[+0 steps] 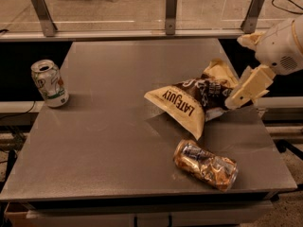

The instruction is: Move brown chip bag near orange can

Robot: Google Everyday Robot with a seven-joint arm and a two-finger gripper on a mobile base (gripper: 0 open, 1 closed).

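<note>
tool (234,96) beside brown chip bag (189,103) (right edge of grey table (104,141)); floor (123,4) beyond

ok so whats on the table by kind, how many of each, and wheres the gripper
drink cans: 2, the crushed orange can and the upright white and green can
chip bags: 1, the brown chip bag
total: 3 on the table
The gripper is at the bag's right end.
</note>
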